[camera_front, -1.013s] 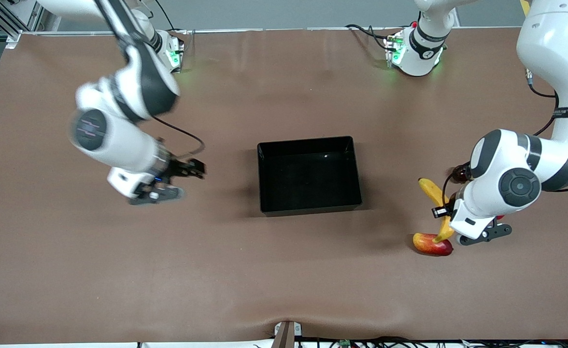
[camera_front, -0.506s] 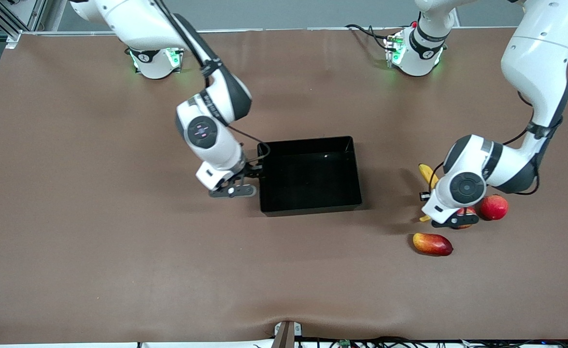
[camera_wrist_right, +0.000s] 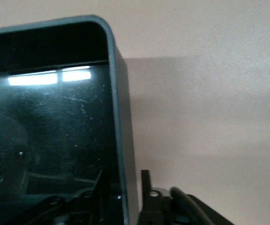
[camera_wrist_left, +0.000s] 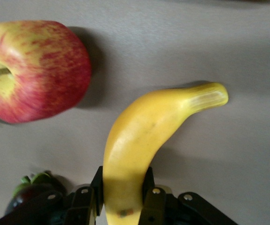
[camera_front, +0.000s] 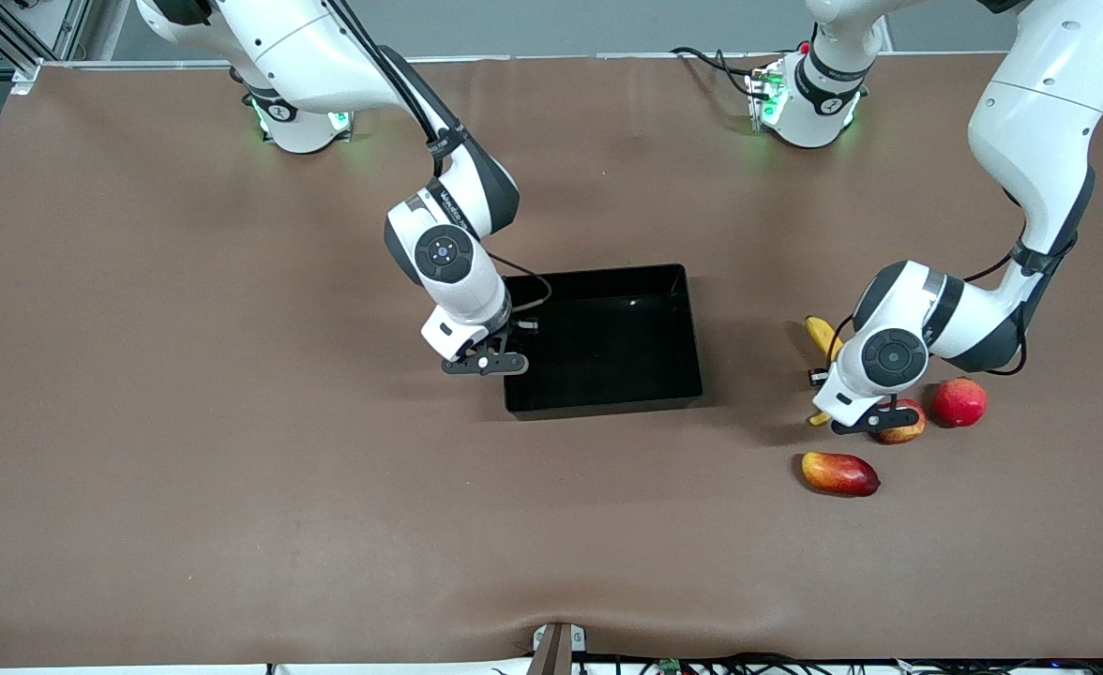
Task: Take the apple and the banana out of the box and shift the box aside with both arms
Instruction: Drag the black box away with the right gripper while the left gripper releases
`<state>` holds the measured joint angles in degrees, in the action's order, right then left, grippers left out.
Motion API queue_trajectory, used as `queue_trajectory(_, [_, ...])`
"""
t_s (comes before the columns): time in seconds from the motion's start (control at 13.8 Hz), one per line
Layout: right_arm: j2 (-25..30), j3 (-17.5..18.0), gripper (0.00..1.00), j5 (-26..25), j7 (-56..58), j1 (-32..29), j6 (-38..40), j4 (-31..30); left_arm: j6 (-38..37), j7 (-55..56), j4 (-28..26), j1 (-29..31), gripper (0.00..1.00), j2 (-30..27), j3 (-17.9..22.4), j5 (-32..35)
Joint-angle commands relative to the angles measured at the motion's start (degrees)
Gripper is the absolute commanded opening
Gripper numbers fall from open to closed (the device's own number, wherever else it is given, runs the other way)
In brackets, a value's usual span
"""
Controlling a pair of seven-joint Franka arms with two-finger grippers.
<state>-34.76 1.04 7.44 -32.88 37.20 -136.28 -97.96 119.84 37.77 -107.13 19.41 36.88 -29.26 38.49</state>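
The black tray (camera_front: pixel 608 347) sits mid-table. My right gripper (camera_front: pixel 506 336) is low at its wall toward the right arm's end. In the right wrist view the gripper (camera_wrist_right: pixel 121 183) is open and straddles that wall (camera_wrist_right: pixel 118 117), one finger inside and one outside. The yellow banana (camera_front: pixel 823 335) lies toward the left arm's end. My left gripper (camera_front: pixel 850 398) is down over it. In the left wrist view the gripper (camera_wrist_left: pixel 122 182) is shut on the banana (camera_wrist_left: pixel 144 122), which rests on the table. The red-yellow apple (camera_front: pixel 903 429) lies beside it and also shows in the left wrist view (camera_wrist_left: pixel 32 70).
A plain red round fruit (camera_front: pixel 959 401) lies beside the apple, toward the left arm's end. An oblong mango (camera_front: pixel 839 472) lies nearer the front camera than the banana. A dark fruit with green leaves (camera_wrist_left: pixel 29 187) sits close by my left gripper.
My right arm swung from the right arm's end of the table to the tray's wall. My left gripper brought the banana it held down to the table, uncovering the apple and red fruit.
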Motion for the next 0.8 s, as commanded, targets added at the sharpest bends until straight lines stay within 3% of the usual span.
queue_trajectory(0.0, [0.39,-0.08,0.00,-1.29,-0.78,-1.08,0.67,0.75,2.58,1.08,-0.54,2.47,0.16,1.35,-0.71,3.61])
queue_trajectory(0.07, [0.83,-0.08,0.00,-1.29,-0.96,-1.78,0.93,0.84,2.59,1.17,-0.37,2.30,0.50,1.35,-0.71,3.61])
queue_trajectory(0.14, [2.32,-0.08,0.00,-1.29,-0.70,-2.74,1.98,0.84,2.59,1.17,-0.28,2.39,1.00,1.18,-0.79,3.52])
queue_trajectory(0.51, [10.49,-0.08,0.00,-1.20,-0.52,-10.74,16.20,0.66,1.36,0.64,1.82,2.39,1.00,-4.96,-5.53,-0.42])
queue_trajectory(0.72, [15.23,-0.08,0.00,-1.20,7.80,-17.67,18.60,-2.57,-4.51,0.29,9.10,2.39,1.00,-8.92,-8.96,-4.73])
